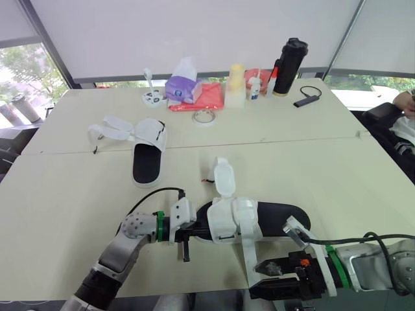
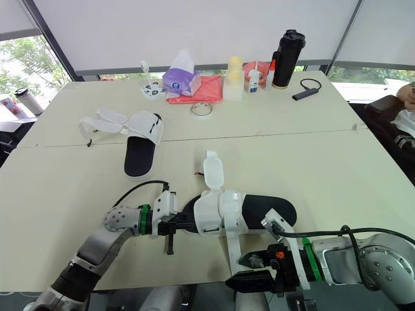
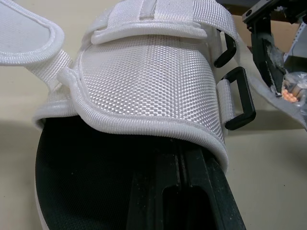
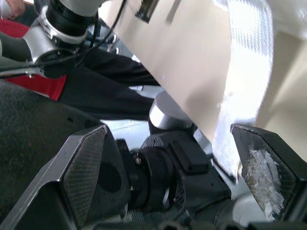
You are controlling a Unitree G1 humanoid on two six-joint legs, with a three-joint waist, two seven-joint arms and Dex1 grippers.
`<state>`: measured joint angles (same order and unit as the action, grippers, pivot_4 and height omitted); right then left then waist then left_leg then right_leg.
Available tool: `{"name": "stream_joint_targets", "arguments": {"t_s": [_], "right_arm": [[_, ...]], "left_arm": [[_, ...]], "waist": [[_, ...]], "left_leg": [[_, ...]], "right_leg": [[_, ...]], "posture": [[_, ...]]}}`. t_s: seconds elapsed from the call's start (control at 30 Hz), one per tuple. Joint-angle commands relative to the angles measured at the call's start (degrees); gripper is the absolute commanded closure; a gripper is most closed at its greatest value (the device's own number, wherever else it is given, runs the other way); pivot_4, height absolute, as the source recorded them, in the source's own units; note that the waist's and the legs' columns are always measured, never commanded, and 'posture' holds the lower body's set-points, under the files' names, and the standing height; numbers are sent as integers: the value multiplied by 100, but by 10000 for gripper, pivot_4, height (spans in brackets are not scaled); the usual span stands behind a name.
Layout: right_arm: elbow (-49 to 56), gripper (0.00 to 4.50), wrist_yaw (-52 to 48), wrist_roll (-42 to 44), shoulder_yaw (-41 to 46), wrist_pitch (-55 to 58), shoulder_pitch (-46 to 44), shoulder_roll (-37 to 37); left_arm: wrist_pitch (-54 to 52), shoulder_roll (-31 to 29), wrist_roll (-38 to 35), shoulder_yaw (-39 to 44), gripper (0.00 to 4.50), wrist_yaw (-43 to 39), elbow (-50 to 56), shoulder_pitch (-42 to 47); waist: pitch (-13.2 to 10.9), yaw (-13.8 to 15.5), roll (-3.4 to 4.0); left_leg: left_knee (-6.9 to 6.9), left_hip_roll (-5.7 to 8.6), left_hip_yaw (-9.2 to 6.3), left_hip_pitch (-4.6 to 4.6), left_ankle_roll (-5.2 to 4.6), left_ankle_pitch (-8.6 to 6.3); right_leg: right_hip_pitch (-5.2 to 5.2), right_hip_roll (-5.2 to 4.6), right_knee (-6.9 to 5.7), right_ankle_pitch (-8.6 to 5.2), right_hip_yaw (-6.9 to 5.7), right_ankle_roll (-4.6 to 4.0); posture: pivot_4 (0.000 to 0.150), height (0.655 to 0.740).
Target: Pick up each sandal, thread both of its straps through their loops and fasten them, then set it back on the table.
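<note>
The near sandal (image 1: 249,219) has a black sole and white straps and lies close to the table's front edge. My left gripper (image 1: 193,231) is shut and tucked under its strap, on top of the sole; one black finger (image 3: 192,191) presses on the footbed. One strap (image 1: 224,178) sticks out open toward the far side. A long strap (image 1: 248,256) trails to the front edge. Two empty black loops (image 3: 240,98) stand on the sandal's side. My right gripper (image 1: 260,278) hovers open above the table edge by that trailing strap (image 4: 249,52). The second sandal (image 1: 146,150) lies at far left, straps spread open.
At the back of the table (image 1: 324,162) stand a purple tissue pack (image 1: 181,87), a red cloth (image 1: 209,97), a yellow bottle (image 1: 235,84), a black flask (image 1: 289,67), a tape roll (image 1: 204,118) and a black dongle (image 1: 306,99). A person's arm (image 1: 403,103) shows at right.
</note>
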<state>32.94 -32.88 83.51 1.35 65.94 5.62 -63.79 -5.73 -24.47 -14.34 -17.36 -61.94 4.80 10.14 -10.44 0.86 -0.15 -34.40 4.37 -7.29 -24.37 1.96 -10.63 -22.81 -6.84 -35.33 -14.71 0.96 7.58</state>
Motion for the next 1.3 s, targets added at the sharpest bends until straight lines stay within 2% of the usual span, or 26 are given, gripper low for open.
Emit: {"name": "stream_joint_targets", "arguments": {"t_s": [0.03,0.2,0.5,1.17,1.23,1.3], "right_arm": [[-69,281,-312,62,335,174,-51,-235],[-392,281,-444,-191,356,269,-179,-212],[-494,281,-215,-522,-134,352,-366,661],[-412,281,97,-731,-400,566,-620,1524],[-416,5460,102,-752,-398,582,-640,1565],[-425,13661,97,-784,-395,591,-652,1593]], "left_arm": [[4,25,73,-146,45000,-21,-54,26],[39,68,94,-165,45000,-32,-144,111],[28,-52,70,-79,45000,2,-22,25],[85,-27,65,-62,45000,112,-183,138],[95,-21,61,-69,45000,114,-195,143],[109,-15,64,-74,45000,112,-213,150]], "waist": [[0,2,0],[0,5,0],[3,-4,-2],[5,-9,-1],[5,-6,-1],[5,-6,-1]], "left_leg": [[0,0,0,0,0,0],[-3,0,2,-1,0,0],[-4,0,0,-1,0,0],[-4,-1,-4,1,0,0],[-4,-1,-4,1,0,0],[-5,-1,-4,1,0,0]], "right_leg": [[1,0,0,0,-1,0],[2,0,0,0,-3,0],[1,2,-2,2,-4,2],[1,5,-4,5,-5,2],[2,5,-4,6,-5,2],[2,5,-4,7,-5,3]], "posture": [[1500,7400],[1500,7400],[1500,7400],[1500,7400],[1500,7400],[1500,7400]]}}
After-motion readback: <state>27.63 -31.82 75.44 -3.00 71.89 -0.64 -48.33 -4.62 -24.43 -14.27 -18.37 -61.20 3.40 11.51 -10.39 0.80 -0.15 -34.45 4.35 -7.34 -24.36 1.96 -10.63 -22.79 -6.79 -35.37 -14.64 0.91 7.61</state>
